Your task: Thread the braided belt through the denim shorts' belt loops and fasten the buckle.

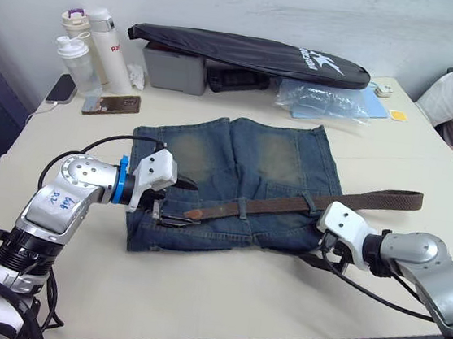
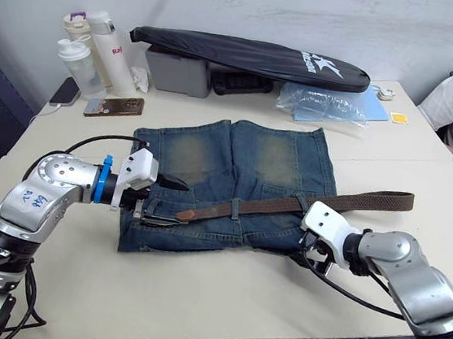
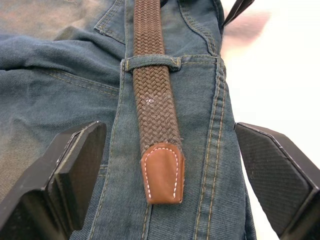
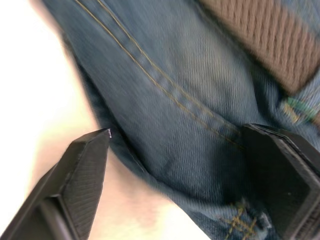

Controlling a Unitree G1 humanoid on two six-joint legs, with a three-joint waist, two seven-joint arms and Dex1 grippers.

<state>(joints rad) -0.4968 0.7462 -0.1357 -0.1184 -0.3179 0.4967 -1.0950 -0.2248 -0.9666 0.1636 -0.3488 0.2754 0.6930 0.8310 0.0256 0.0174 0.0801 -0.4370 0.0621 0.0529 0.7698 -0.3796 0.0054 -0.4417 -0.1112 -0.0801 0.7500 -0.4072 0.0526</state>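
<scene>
The left end effector (image 3: 165, 165) is held open over the tan tip of the braided belt (image 1: 288, 203), and the right end effector (image 4: 175, 165) is open over the waistband edge of the denim shorts (image 1: 237, 150). The belt is seen threaded under 2 belt loops (image 3: 152, 62) on the surface (image 1: 221, 292). It is judged limp and grippy; the stiffer tan tip is best pinched.

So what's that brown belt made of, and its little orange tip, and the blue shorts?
The braided belt looks like woven brown cord or fabric: a criss-cross plait shows. Its tip looks like smooth tan leather or a look-alike, edged with white stitching. The denim shorts look like faded blue denim, showing fine diagonal ribs and yellow seams.
</scene>
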